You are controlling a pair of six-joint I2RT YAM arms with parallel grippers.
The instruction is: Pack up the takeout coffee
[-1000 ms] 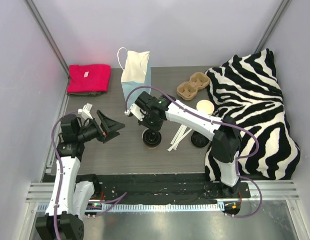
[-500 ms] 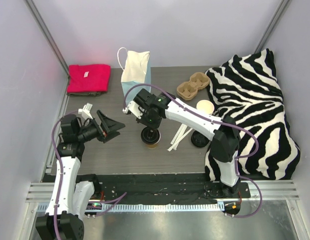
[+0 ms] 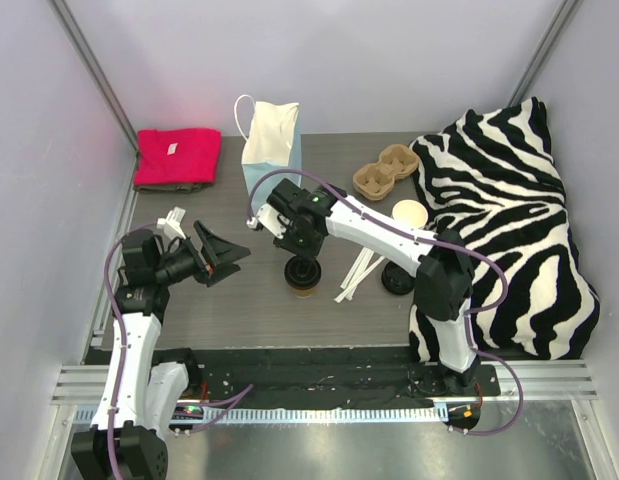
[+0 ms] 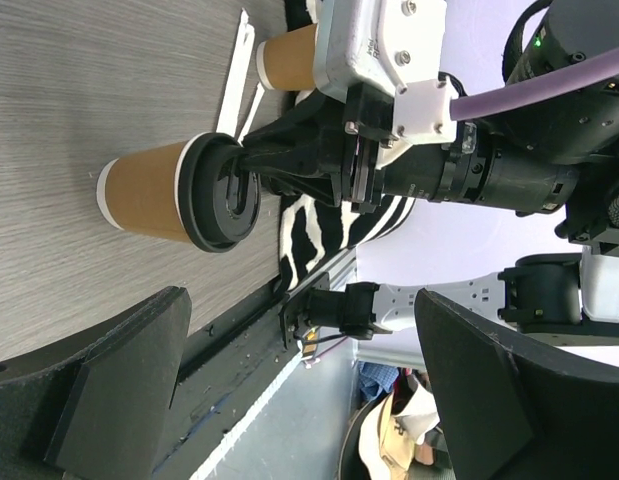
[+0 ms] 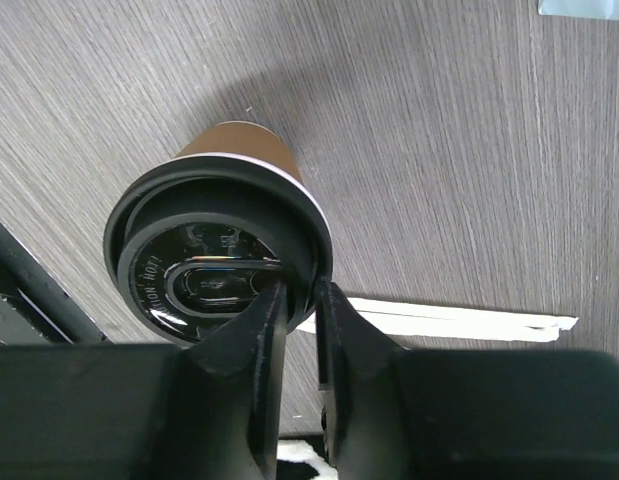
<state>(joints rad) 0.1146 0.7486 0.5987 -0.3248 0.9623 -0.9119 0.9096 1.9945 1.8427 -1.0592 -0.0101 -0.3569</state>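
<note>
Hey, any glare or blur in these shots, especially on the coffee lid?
Right wrist view: bright highlights on the glossy black lid of the takeout coffee, its lettering only partly legible; right end effector underexposed, nearly featureless. Left wrist view: takeout coffee sharp, left end effector a dark silhouette. Top external view: even light, soft shadows.

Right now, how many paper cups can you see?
2. The lidded cup stands mid-table; the open cup stands by the zebra cloth. More could hide inside the bag.

Takeout coffee (image 5: 236, 142): matt tan kraft-paper wall. Lid (image 5: 194, 262): glossy black plastic, smooth. Table (image 5: 469, 150): matt grey wood-grain finish, finely streaked.
</note>
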